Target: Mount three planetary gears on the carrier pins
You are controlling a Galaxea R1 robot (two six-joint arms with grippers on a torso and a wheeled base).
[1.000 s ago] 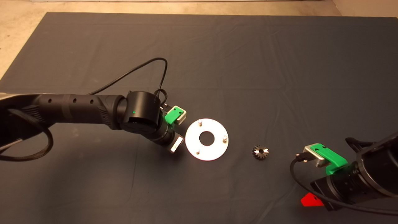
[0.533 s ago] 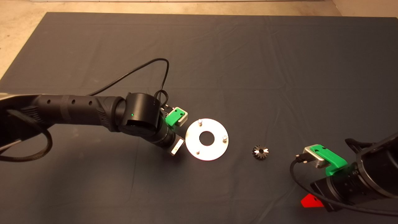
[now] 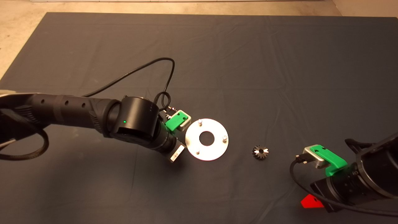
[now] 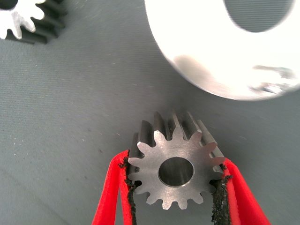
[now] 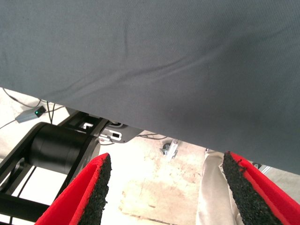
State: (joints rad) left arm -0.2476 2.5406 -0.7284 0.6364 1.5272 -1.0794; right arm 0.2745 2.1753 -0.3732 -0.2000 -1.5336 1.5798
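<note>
Left wrist view: you see the left pincer (image 4: 174, 187) clamped on one planetary gear (image 4: 174, 169), pads on opposite teeth, just beside the round disc (image 4: 197, 51).
Carrier pins (image 3: 200, 121): three, upright, all bare.
Other gears: one on the desk (image 3: 279, 77) right of the disc (image 3: 260, 152); another near the held one (image 4: 28, 18).
Right pincer (image 5: 166, 187): parked at the lower right, spread wide, empty.
Handling: judged stiff, heavy for its size, slippery; keep your hold across the teeth.
Markings: none legible.

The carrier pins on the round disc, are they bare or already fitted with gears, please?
Bare. All three carrier pins stand uncovered on the disc; one gear is in the left end effector.
</note>
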